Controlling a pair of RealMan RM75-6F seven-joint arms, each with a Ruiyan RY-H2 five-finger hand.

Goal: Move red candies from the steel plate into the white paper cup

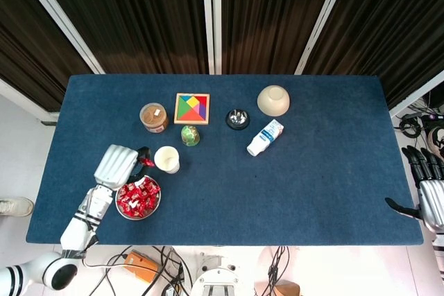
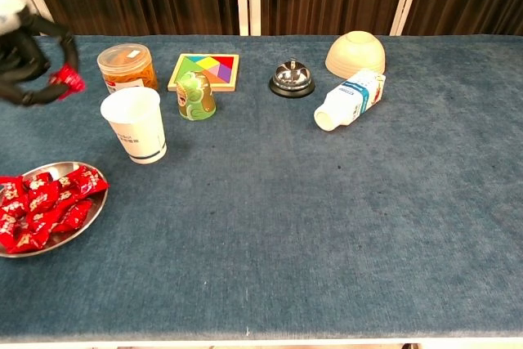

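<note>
A red candy point(image 2: 68, 81) is pinched in the left hand point(image 1: 119, 165), just left of the white paper cup point(image 2: 135, 124). Remaining candies are held in the steel plate point(image 1: 154, 206). The right hand point(image 1: 431, 195) is kept spread and empty at the worktop point(image 1: 312, 171) edge.

Steel plate point(image 2: 82, 222) near edge, paper cup point(image 2: 135, 124) behind it; jar point(image 2: 127, 66), puzzle point(image 2: 205, 70), bell point(image 2: 292, 78), bowl point(image 2: 355, 52) along back.

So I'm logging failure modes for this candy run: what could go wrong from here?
The left hand pinches one red candy in the air, short of the white paper cup; a slip would drop it on the table. The cup is light and upright, so a knock from the fingers may tip it. The snack jar stands just behind it, leaving little room.
</note>
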